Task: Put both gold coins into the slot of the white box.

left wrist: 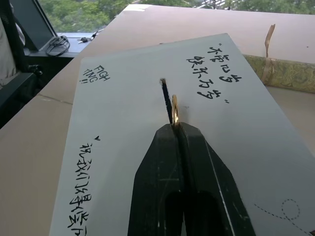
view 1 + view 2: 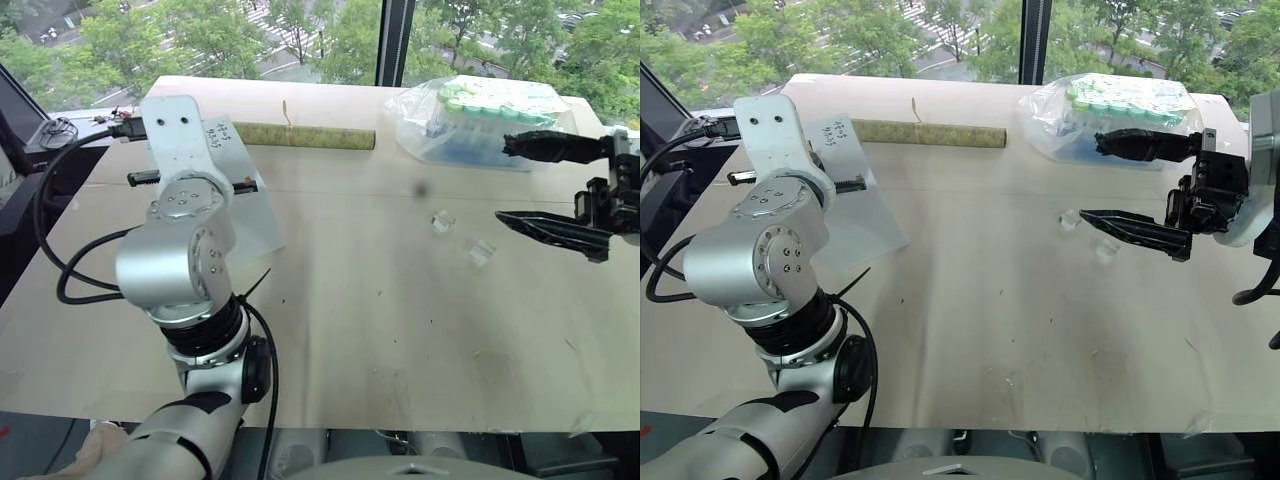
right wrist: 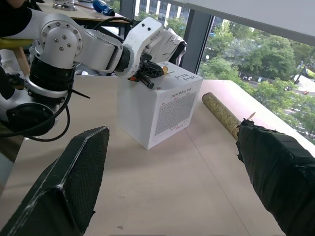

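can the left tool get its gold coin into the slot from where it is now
Probably yes. The left tool is shut on a gold coin held edge-on right beside the slot in the white box top, roughly in line with it, and nothing lies between them.

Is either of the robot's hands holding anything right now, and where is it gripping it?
The left tool pinches a gold coin by its lower edge, on edge above the slot of the white box. The right tool is open, holding nothing.

Left gripper pinched tight, arm bent forward; right gripper spread wide, held level, pointing left.
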